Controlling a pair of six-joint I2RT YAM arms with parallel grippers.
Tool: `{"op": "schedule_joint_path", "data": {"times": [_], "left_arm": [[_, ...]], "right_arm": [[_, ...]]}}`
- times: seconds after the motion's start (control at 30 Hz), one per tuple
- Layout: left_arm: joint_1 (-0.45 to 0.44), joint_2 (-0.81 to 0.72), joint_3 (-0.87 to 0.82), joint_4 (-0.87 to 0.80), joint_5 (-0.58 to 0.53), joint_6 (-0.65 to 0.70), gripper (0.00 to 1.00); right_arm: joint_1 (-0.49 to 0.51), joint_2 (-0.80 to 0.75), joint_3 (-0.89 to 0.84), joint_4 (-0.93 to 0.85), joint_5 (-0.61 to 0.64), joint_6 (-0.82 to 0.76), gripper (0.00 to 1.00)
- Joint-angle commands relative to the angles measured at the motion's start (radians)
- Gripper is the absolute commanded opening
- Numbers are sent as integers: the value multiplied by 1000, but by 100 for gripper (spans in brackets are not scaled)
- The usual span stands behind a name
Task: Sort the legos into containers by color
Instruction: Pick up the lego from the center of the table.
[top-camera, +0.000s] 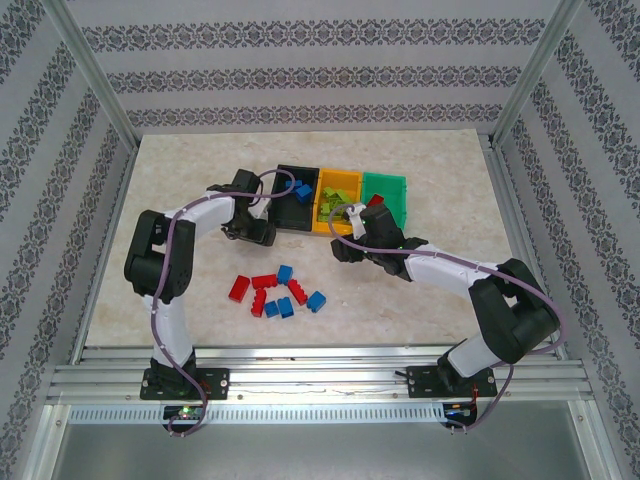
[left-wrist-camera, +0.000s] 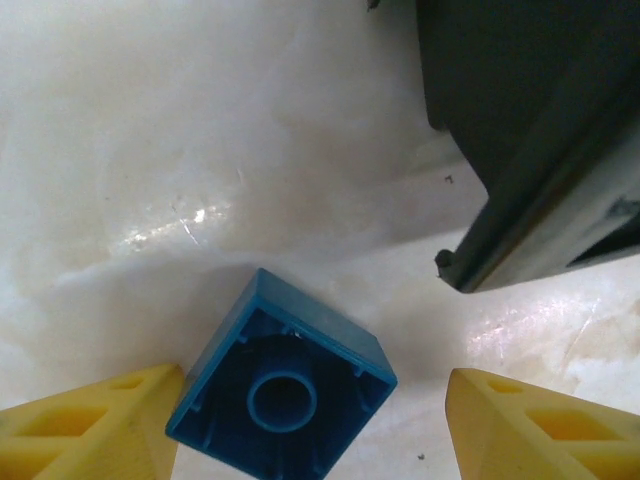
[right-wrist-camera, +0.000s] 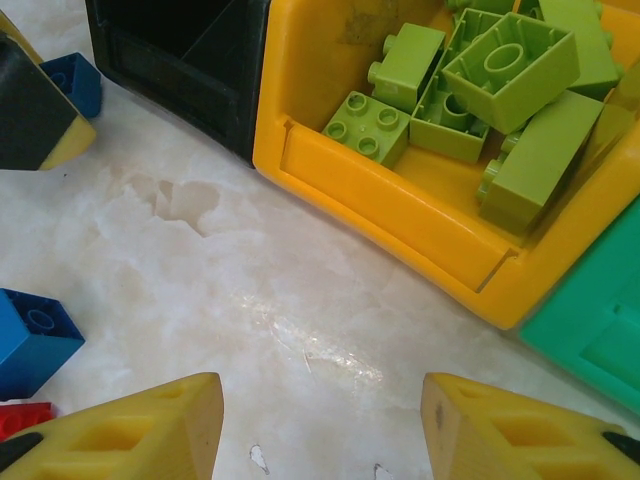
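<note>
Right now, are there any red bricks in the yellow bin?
No, the bricks showing in the yellow bin are all lime green.

In the left wrist view the blue brick (left-wrist-camera: 285, 390) runs off the bottom edge, and the black bin (left-wrist-camera: 530, 130) at upper right is blurred and cut by the top and right edges. In the right wrist view the orange-yellow bin (right-wrist-camera: 400, 190) is cut at top and right, the green bin (right-wrist-camera: 590, 320) is cut by the right edge, and a red brick (right-wrist-camera: 22, 416) is a sliver at lower left. From above, the right arm (top-camera: 440, 268) covers the orange-yellow bin's near wall
</note>
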Motion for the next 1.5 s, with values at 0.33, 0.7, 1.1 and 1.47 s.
{"op": "schedule_joint_path", "data": {"times": [0.33,0.7,1.1,1.47], "left_arm": [[46,23,43,23,67,-19,68],[44,46,62,4,64,-26,52],[46,-61,15,47,5,-10,35],[41,-281,-24,117,30,-98,34]], "right_arm": [[21,9,27,-13,-26,-17,55],[21,15,32,-19,-24,-20,56],[22,14,32,-22,-22,-22,56],[12,0,25,-24,-2,-25,56]]}}
